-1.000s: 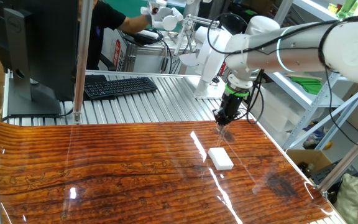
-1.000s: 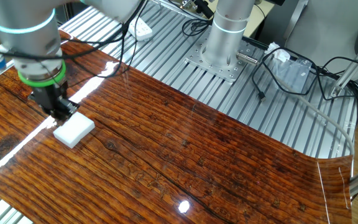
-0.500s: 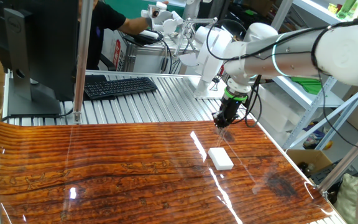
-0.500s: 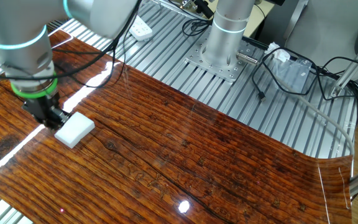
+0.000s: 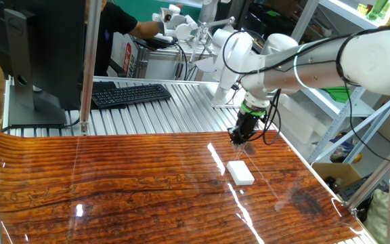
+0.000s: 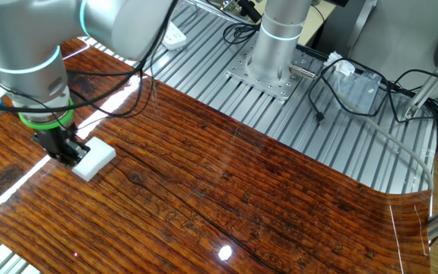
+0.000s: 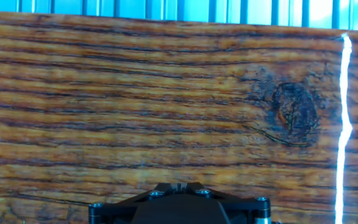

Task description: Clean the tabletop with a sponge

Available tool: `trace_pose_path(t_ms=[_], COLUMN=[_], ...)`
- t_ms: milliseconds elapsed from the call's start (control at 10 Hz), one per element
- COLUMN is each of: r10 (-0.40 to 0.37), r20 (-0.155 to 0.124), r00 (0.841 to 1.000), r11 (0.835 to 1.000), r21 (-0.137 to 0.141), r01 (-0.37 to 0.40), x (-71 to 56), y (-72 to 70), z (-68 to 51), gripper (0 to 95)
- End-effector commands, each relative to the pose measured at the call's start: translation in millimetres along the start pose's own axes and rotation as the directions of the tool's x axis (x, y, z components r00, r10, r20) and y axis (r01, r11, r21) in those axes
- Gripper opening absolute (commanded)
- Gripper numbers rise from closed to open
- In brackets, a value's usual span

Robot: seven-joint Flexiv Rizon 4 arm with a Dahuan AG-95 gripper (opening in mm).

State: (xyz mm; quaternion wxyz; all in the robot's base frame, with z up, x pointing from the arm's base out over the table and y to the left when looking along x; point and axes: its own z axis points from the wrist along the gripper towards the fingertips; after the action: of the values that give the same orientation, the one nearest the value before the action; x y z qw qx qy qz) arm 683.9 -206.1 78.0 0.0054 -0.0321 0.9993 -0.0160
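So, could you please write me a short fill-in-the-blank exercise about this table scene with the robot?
1. The sponge lying on the tabletop is ____ in colour.
2. The fingers of the gripper are ____, with nothing between them.
3. Behind the wooden top, a black ____ lies on the ribbed metal surface.
4. The gripper points straight ____ at the table.

Missing words: white; shut; keyboard; down

Tabletop [image 5: 114,176] — glossy reddish-brown wood grain; white sponge [image 5: 240,172] lying flat at its 3 o'clock side; ribbed metal surface [image 5: 161,112] adjoining at 12 o'clock — keyboard [image 5: 131,93] on it.
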Motion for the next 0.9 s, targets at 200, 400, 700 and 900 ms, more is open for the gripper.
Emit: trace_pose_path(t_ms=[200, 400, 700, 900], r10=[-0.004, -0.02, -0.029, -0.05], r20=[0.002, 0.001, -0.003, -0.001], r00=[1.0, 1.0, 1.0, 0.999], r11=[1.0, 1.0, 1.0, 0.999], r21=[0.002, 0.006, 0.01, 0.011], r01=[0.004, 0.02, 0.029, 0.05], x=[-14.9, -31.1, -44.5, -40.5], y=[1.0, -1.6, -2.7, -5.8], z=[9.0, 14.3, 13.2, 9.4], gripper=[0.0, 0.0, 0.0, 0.0])
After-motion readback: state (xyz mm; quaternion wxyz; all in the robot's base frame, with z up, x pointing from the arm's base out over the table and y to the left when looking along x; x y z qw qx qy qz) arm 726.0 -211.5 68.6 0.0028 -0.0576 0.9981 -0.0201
